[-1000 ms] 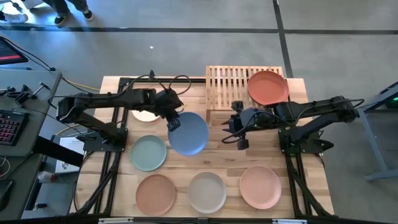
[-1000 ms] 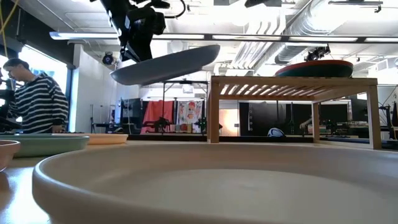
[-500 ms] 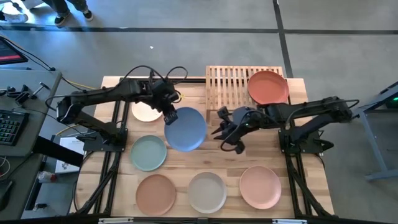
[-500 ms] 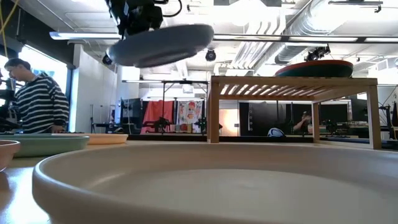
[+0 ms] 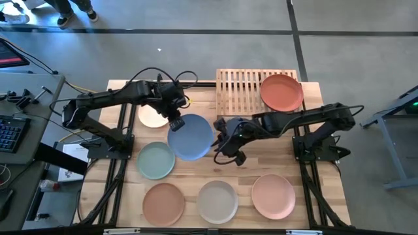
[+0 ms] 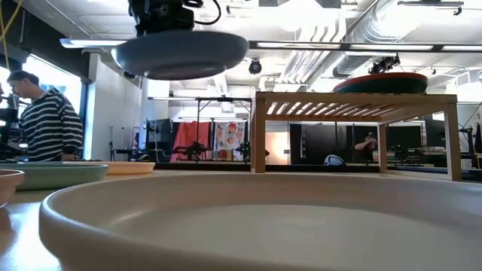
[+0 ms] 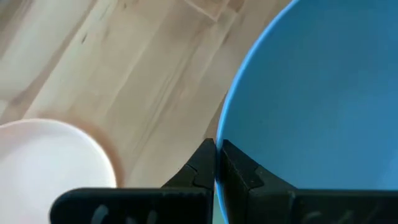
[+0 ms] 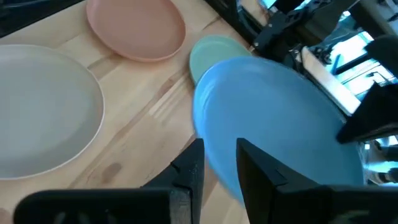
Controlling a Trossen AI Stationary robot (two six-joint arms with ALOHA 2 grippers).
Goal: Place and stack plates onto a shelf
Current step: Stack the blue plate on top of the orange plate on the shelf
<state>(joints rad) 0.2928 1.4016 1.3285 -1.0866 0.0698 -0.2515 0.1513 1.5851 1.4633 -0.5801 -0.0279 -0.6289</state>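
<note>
Fingers [image 7: 200,167] of my left gripper [image 5: 175,122] are pinching the blue plate [image 5: 191,136]; right gripper [image 5: 225,145], spread, is approaching; a misjudged handover risks dropping it.

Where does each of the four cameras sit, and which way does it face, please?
High view: overhead, looking down on the plank table, both arms, and the slatted wood shelf.
Low view: at tabletop height, looking level; the left arm holds the round blue plate aloft.
Left wrist view: past the left gripper, shut on the plate's rim.
Right wrist view: past the open right gripper, facing that plate.
All four show the blue plate.
</note>
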